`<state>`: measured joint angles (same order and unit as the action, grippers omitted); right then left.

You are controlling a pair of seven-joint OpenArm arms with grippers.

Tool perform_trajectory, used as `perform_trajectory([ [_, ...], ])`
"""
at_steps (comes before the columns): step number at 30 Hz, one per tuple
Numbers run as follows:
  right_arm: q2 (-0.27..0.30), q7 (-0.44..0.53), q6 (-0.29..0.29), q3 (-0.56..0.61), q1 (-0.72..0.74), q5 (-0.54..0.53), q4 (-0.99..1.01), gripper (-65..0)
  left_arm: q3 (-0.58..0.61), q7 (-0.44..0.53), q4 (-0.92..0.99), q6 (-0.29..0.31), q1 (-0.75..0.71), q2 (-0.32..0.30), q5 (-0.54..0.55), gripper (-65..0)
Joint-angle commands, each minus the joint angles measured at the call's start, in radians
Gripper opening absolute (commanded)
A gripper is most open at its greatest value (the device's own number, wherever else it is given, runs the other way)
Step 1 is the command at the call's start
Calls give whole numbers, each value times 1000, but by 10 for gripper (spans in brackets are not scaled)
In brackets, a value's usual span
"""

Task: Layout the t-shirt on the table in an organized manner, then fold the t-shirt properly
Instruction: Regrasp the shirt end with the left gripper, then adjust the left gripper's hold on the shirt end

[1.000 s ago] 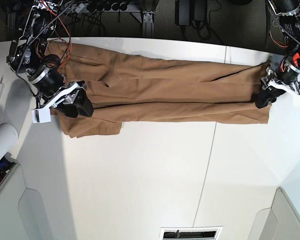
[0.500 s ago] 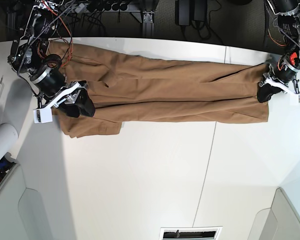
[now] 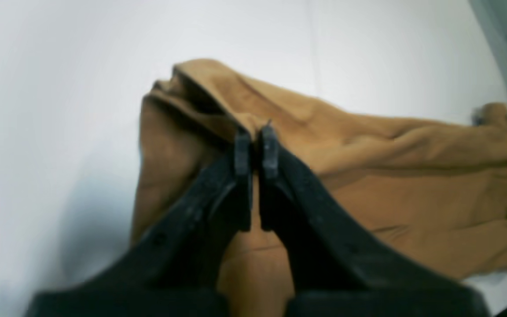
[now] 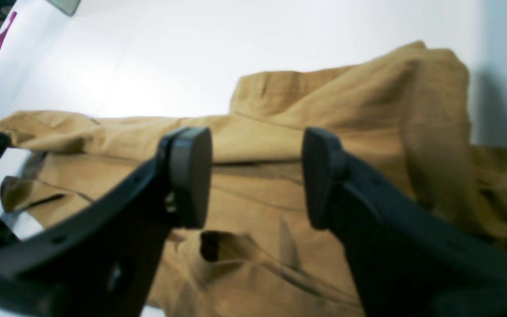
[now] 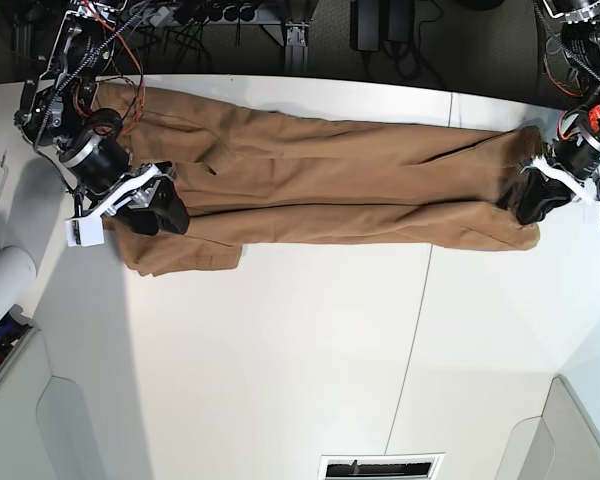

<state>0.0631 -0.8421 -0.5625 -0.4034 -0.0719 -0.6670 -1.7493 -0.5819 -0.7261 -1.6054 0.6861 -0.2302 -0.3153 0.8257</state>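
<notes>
A large white table (image 5: 300, 360) is seen from above, with a thin dark seam line (image 5: 412, 340) across it and a dark space with cables behind its far edge.

The left gripper (image 3: 254, 138) is seen in its wrist view with the two black fingers pressed together, and a fold of the t-shirt (image 3: 368, 176) is pinched between the tips. In the base view this gripper (image 5: 535, 203) is placed at the right end of the cloth, where the fabric is slightly raised and gathered.

The right gripper (image 4: 257, 176) is held with its fingers spread wide, and only the tan fabric (image 4: 280, 132) is seen in the gap between the pads; nothing is gripped. In the base view it (image 5: 152, 212) is located over the left part of the garment.

The t-shirt (image 5: 330, 180) is stretched as a long wrinkled band along the far side of the table, between both grippers. A light grey moulded panel (image 5: 70, 420) is seen at the near left corner.
</notes>
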Motion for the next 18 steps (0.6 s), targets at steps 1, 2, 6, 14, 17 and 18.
perform_trajectory([
  [1, 5, 24, -11, -1, 11, -22, -18, -325, -3, 20, -47, 12, 8, -17, 26, -650],
  [2, 5, 24, -11, -1, 11, -22, -18, -325, -3, 8, -71, 12, 8, -17, 26, -650],
  [6, 6, 23, -11, -1, 10, -22, -18, -325, -3, -36, -95, 12, 6, -17, 21, -650],
  [14, 5, 23, -11, -1, 10, -21, -18, -325, -4, -41, -94, 12, -74, -17, 23, -650],
  [17, 6, 23, -11, -1, 11, -21, -18, -325, -15, -41, -94, 12, -117, -17, 46, -650],
  [18, 6, 23, -11, -1, 11, -21, -18, -325, -23, -41, -94, 12, -129, -17, 60, -650],
])
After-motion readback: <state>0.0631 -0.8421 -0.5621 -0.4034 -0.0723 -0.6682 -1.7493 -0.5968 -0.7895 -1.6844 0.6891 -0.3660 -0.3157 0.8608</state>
